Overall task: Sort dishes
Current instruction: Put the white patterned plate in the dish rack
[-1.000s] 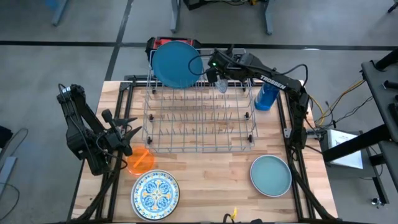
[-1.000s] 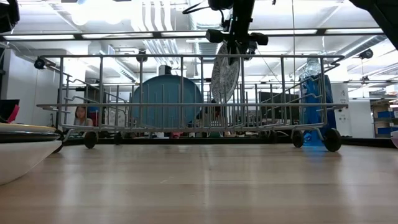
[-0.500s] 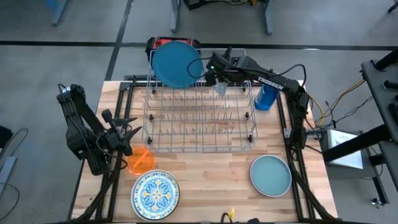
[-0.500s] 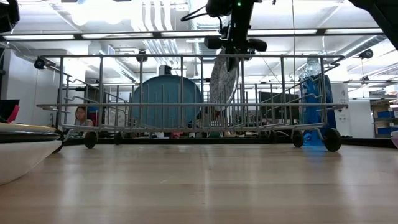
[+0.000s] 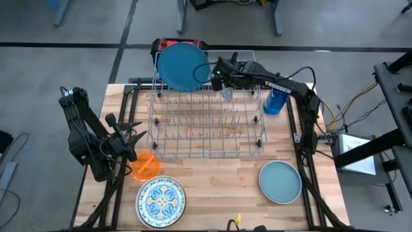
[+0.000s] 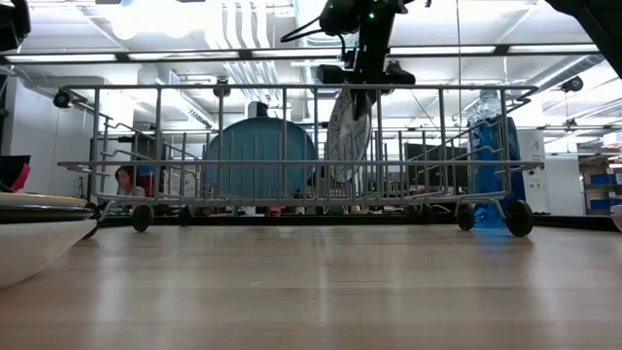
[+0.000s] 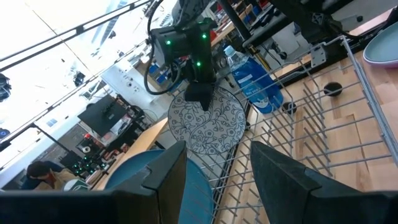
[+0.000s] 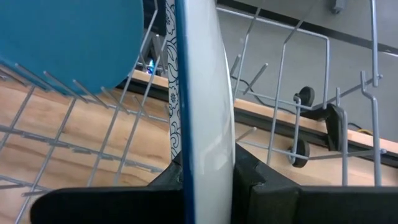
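- High view shows the right hand (image 5: 225,87) up at the back of the rack (image 5: 206,125), clamped on the top edge of a black-and-white patterned plate (image 5: 226,92) that stands on edge among the back wires.
- Right wrist view has that plate (image 8: 202,99) pinched between the two dark fingers (image 8: 264,186), seen edge-on, with the big blue plate (image 8: 68,37) just beside it.
- Low view: patterned plate (image 6: 348,136) hangs tilted inside the rack (image 6: 292,170), hand (image 6: 358,73) gripping its top, blue plate (image 6: 258,160) standing upright to its side.
- Left wrist view looks across the rack (image 7: 311,124) at the patterned plate (image 7: 208,127) face-on with the right hand (image 7: 200,93) on its rim, and the blue bottle (image 7: 255,84) behind.
- Left hand (image 5: 132,138) waits at the counter's (image 5: 212,187) left side, near the small orange plate (image 5: 147,166), fingers fairly wide apart and holding nothing.
- Still out on the counter: a blue-and-yellow patterned plate (image 5: 160,200) at the front left and a teal plate (image 5: 280,181) at the front right.
- Blue bottle (image 5: 277,100) stands just outside the rack's back right corner.
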Motion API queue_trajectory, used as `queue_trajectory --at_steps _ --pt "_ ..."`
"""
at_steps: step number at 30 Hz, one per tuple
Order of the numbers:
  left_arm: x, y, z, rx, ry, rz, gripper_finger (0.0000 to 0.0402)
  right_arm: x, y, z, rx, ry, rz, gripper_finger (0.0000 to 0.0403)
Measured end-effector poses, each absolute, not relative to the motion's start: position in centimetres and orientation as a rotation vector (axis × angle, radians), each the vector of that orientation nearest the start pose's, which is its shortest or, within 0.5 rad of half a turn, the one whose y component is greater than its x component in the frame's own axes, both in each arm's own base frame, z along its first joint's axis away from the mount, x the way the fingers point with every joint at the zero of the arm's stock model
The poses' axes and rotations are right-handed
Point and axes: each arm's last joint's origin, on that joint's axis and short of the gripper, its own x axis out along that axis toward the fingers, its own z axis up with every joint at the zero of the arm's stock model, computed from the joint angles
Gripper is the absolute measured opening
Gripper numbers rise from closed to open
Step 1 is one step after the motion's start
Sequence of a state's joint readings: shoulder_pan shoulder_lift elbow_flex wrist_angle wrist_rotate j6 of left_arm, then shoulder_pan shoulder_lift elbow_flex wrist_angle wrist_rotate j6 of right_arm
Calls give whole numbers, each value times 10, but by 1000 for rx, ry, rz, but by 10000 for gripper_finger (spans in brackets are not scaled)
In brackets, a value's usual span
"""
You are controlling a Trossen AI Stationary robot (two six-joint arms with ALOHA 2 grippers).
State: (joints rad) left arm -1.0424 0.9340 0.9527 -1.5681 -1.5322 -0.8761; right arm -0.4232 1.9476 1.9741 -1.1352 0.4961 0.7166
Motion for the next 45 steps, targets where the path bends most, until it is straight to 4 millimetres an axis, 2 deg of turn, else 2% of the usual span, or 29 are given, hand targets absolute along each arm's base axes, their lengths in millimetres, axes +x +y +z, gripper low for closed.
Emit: queue_trajectory --at_steps 20,30,35,38,45 --pt "80 -79 312 648 211 495 168 367 -181 301 579 783 -1185 24" --pt "80 -79 312 648 211 495 168 368 -181 300 572 779 -1174 26" --pt "80 -79 312 648 210 495 168 369 -179 299 585 794 -1138 68" --pt "80 -79 312 648 211 495 168 370 -179 300 585 789 -1136 81" --pt "80 -79 312 648 211 495 168 370 -180 300 574 784 -1139 71"
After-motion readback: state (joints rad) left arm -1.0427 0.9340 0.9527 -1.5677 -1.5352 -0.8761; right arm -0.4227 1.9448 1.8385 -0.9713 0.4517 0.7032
